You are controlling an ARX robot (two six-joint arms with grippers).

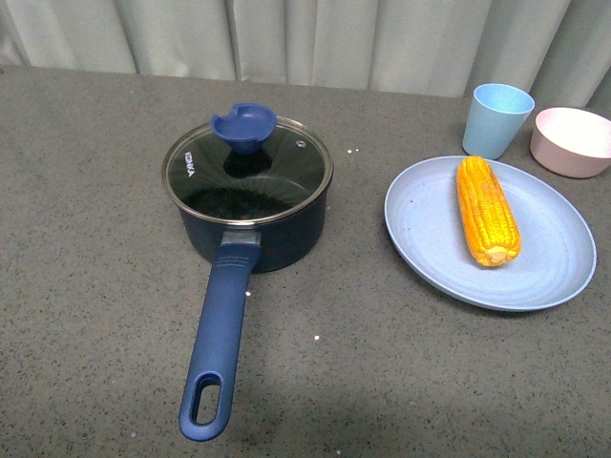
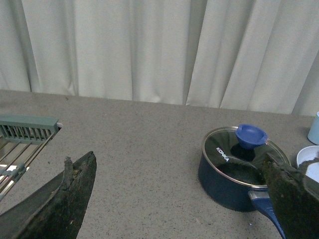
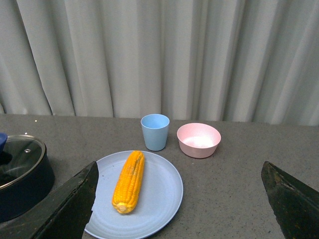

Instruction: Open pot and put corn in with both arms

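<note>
A grey, speckled tabletop [image 1: 95,248] fills the frame. The lidded navy pot [image 1: 294,234] stands left of centre, its handle pointing toward the lower edge. At right lies a pale blue plate [image 1: 430,224]. A blue cup [image 1: 496,119] and a pink bowl [image 1: 573,143] stand in the upper right.

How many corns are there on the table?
1. The corn lies on the pale blue plate, to the right of the pot, nearer the robot than the blue cup. None shows through the pot's glass lid, though the dark inside could hide something.
</note>
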